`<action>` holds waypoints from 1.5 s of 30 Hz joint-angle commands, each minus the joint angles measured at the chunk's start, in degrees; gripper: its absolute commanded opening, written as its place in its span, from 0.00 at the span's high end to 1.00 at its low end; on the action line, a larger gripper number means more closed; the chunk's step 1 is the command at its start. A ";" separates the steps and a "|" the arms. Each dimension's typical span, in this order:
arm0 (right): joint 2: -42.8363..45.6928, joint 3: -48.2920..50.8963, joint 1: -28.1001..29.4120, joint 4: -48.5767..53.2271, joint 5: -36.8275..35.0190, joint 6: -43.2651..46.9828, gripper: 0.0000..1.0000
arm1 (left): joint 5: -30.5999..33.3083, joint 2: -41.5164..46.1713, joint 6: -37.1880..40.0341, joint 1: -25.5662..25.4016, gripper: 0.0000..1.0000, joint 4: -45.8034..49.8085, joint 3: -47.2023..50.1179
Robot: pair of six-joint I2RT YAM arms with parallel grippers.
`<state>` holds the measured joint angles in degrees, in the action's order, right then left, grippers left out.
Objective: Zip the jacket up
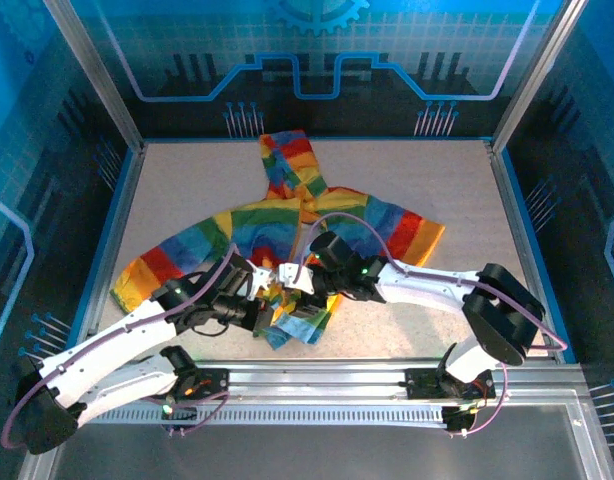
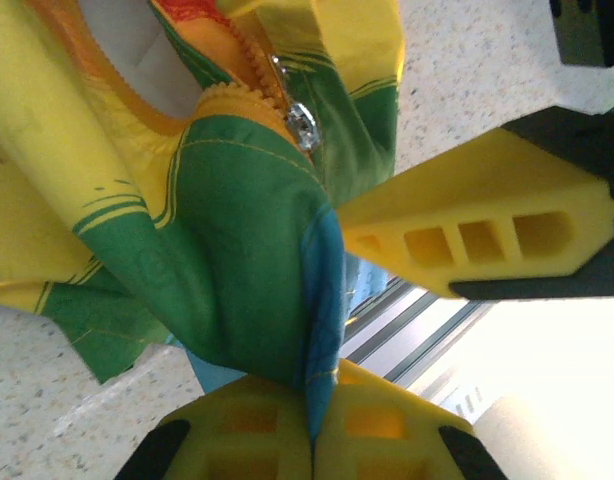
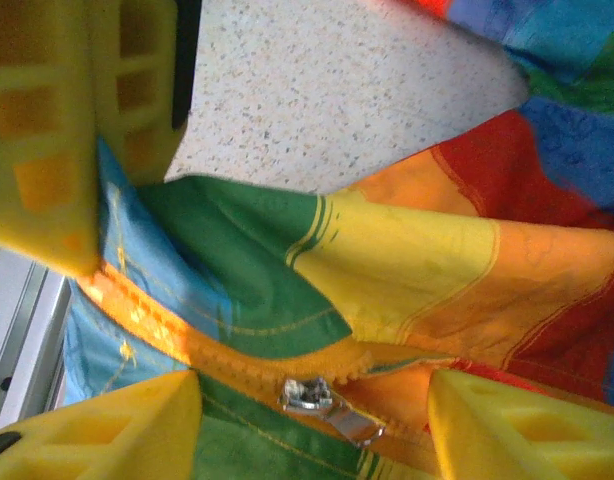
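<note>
The jacket (image 1: pixel 287 215) lies flat on the table in rainbow stripes, hood toward the back. My left gripper (image 1: pixel 272 303) is at its bottom hem. In the left wrist view the left gripper (image 2: pixel 317 390) is shut on a blue and green fold of the hem (image 2: pixel 322 300). My right gripper (image 1: pixel 299 290) is just beside it, over the orange zipper. In the right wrist view the right gripper (image 3: pixel 315 392) stands open, with the metal zipper slider (image 3: pixel 322 400) between its yellow fingers (image 3: pixel 97 430), apart from both. The slider (image 2: pixel 302 125) sits low on the zipper.
The speckled table (image 1: pixel 437 180) is walled by blue panels, with an aluminium rail (image 1: pixel 317 385) along the near edge. The jacket's sleeves spread left (image 1: pixel 152 270) and right (image 1: pixel 412 230). One right finger (image 2: pixel 467 240) hangs close to my left gripper.
</note>
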<state>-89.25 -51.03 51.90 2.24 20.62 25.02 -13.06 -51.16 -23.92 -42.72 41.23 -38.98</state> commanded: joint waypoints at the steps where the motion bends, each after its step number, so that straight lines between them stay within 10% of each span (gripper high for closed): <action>1: -1.53 -1.31 -1.00 0.47 2.37 2.37 0.40 | -0.01 1.00 3.08 -0.46 1.00 1.30 -1.89; 18: 1.81 4.19 -0.66 -5.06 1.75 2.00 0.87 | 2.17 2.77 3.00 -0.44 1.00 2.14 -1.49; 30: 5.17 7.37 -0.24 -7.54 2.39 0.73 0.66 | 2.02 1.82 3.16 -0.45 1.00 2.19 -2.04; 45: 3.32 3.72 -0.06 -3.61 3.92 0.91 0.65 | 1.34 0.52 3.09 -0.48 1.00 2.01 -2.06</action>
<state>-85.19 -45.43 51.35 -3.01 22.96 25.76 -11.33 -50.30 -22.06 -42.83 42.22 -39.40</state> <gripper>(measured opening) 0.354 0.054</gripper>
